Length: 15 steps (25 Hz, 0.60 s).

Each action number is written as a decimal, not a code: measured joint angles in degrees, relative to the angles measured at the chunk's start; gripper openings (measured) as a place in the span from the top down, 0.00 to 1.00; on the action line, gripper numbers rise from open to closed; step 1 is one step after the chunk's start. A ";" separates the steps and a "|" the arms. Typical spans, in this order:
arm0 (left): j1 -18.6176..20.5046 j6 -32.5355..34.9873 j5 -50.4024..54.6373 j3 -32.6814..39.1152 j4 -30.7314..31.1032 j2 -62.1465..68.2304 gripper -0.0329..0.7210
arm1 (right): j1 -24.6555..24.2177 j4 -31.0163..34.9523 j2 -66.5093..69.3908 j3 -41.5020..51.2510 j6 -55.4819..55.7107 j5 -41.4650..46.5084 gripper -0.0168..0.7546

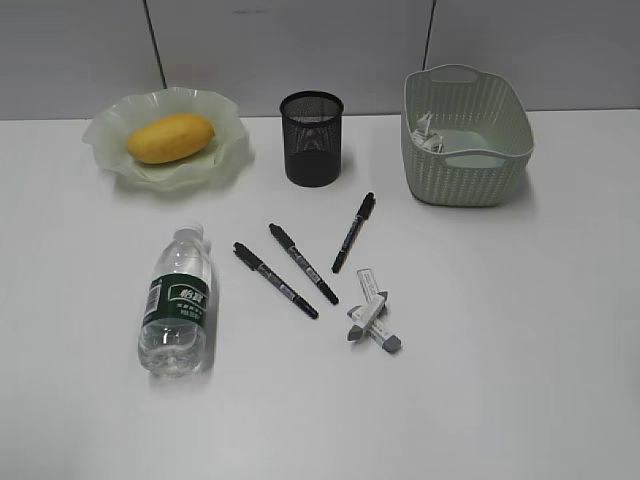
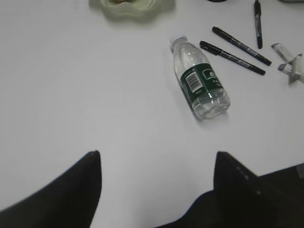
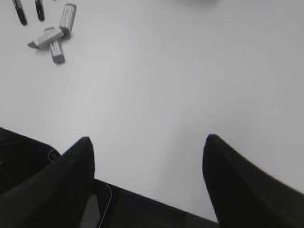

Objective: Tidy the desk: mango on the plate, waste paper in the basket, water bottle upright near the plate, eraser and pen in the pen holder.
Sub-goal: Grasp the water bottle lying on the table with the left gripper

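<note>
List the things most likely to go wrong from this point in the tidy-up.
1. The water bottle lies on its side; being round and smooth, it may roll or slip when a gripper tries to stand it up.
2. The three pens lie close together, so grasping one could knock its neighbours.
3. The three erasers are crossed, one resting on another; a pinch might catch more than one or flick one away. The pen holder is narrow, so a drop may miss.
</note>
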 joint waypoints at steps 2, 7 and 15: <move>-1.98 -0.19 -0.05 -2.14 0.15 2.97 0.22 | 0.00 0.00 -4.68 6.98 -0.06 -1.04 0.25; -7.63 -0.25 -1.60 -6.52 0.28 14.28 0.24 | 0.00 0.00 -17.24 20.03 0.81 -1.44 0.25; -10.67 -0.97 -2.07 -13.66 0.28 36.45 0.25 | 0.00 0.00 -35.39 27.50 6.22 -1.45 0.25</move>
